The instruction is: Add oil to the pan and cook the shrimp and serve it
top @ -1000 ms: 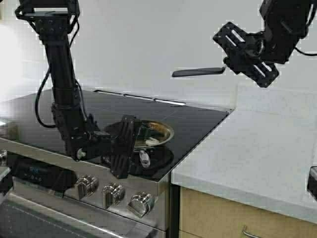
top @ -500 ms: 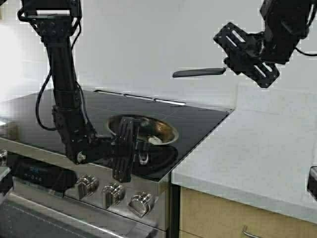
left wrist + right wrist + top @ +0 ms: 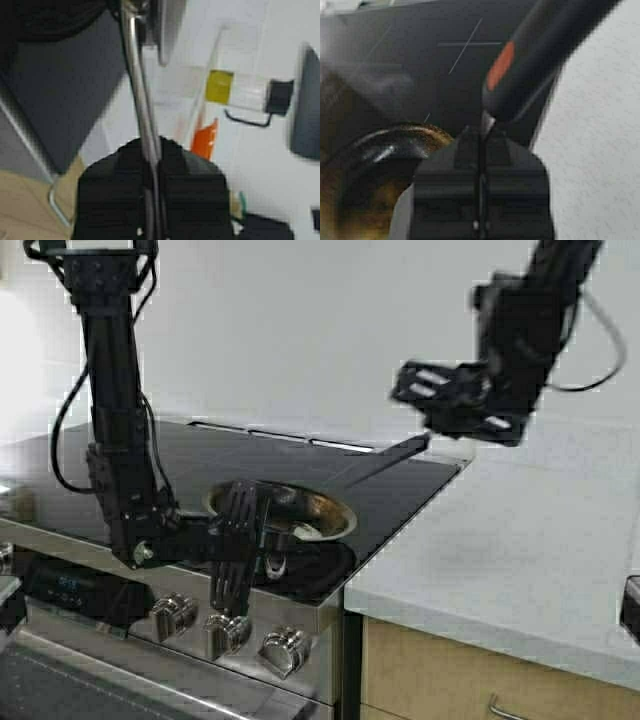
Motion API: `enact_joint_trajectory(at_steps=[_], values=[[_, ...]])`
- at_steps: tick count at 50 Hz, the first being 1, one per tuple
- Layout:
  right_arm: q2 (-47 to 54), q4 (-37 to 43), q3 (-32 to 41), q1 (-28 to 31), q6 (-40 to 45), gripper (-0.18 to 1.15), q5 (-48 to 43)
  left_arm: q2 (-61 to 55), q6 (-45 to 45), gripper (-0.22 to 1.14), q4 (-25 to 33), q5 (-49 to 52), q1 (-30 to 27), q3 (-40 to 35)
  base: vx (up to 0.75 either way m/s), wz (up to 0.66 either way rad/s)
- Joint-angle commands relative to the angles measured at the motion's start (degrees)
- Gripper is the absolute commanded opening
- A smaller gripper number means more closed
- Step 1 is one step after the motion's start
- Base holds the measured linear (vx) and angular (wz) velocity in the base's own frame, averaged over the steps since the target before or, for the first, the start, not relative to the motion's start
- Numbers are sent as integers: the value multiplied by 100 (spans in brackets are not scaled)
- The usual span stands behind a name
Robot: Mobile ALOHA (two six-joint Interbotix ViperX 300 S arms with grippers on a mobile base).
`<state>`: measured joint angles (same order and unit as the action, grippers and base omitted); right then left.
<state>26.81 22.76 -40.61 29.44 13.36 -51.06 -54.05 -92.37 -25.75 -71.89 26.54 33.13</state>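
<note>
The steel pan (image 3: 296, 508), browned inside, sits on the black cooktop (image 3: 400, 480) near its front edge. My left gripper (image 3: 262, 540) is shut on the pan's thin metal handle (image 3: 136, 85), low at the stove's front. My right gripper (image 3: 426, 440) hangs above the cooktop's back right, shut on a black spatula (image 3: 380, 464) that slopes down toward the pan. The right wrist view shows that spatula (image 3: 545, 55) and the pan's rim (image 3: 375, 145) beyond my gripper (image 3: 482, 145). A clear jug with yellow oil (image 3: 220, 86) shows far off. I can make out the pale shrimp in the pan.
Steel knobs (image 3: 228, 632) line the stove front below the pan. A white counter (image 3: 520, 560) runs to the right of the cooktop, over wooden cabinets. An orange object (image 3: 205, 142) and a dark object (image 3: 305, 105) lie on the counter.
My right arm has swung down and left, tipping the spatula from level to sloping toward the pan. The left arm has shifted the pan slightly left.
</note>
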Motion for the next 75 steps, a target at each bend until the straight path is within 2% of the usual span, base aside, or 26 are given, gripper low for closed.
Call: enact_joint_trajectory(at_steps=[1,10,21,26,34,61,75], values=[[264,-18,527,97,-79,7,-26,492,167,3,-70,-53,9,176,0,0],[809,-141,1125,97,-457,7,-26,580,246,3,-264,132,18,220,0,0],[1283,-9,1670,343,-2566,7,-26,668,255,3,-290,264,18,281,0,0],[1397,158,1775,492,-2988,7,-26,729,255,3,-290,264,18,290,0,0],[1441,211,1679,659,-3006,7,-35,809,246,3,-264,316,18,290,0,0],[1160,650,369,1547,-2760,7,-35,905,255,3,0,422,18,246,0,0],[1055,1257,334,1679,-2760,7,-325,932,272,3,0,422,18,264,0,0]])
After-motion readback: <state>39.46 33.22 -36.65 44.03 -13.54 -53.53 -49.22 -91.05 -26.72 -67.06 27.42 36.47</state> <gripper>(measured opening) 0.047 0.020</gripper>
